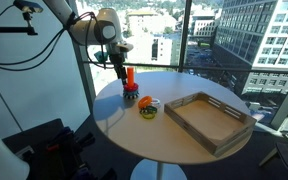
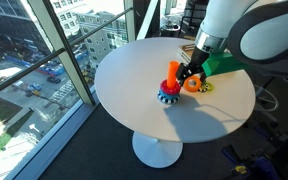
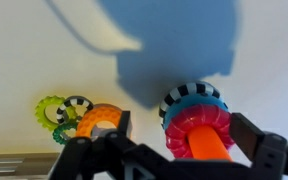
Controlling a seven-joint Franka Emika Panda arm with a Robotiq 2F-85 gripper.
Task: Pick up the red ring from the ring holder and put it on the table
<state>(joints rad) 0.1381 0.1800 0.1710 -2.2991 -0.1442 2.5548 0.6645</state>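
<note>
The ring holder (image 1: 130,78) is an upright orange peg with coloured rings at its foot, standing on the round white table (image 1: 184,145). The red ring (image 3: 197,125) sits on the peg above a blue ring and a black-and-white ring; it also shows in an exterior view (image 2: 170,89). My gripper (image 3: 184,122) is open and beside the peg, well above the red ring. The right finger is close to the peg and the left finger stands apart from it. The gripper shows in both exterior views (image 1: 121,68) (image 2: 189,76).
An orange round piece (image 3: 99,120) lies just beside the holder, with small green and black-and-white rings (image 3: 59,110) next to it. A rectangular wooden tray (image 1: 190,101) stands further along the table. Glass windows run close behind the table edge (image 2: 104,80).
</note>
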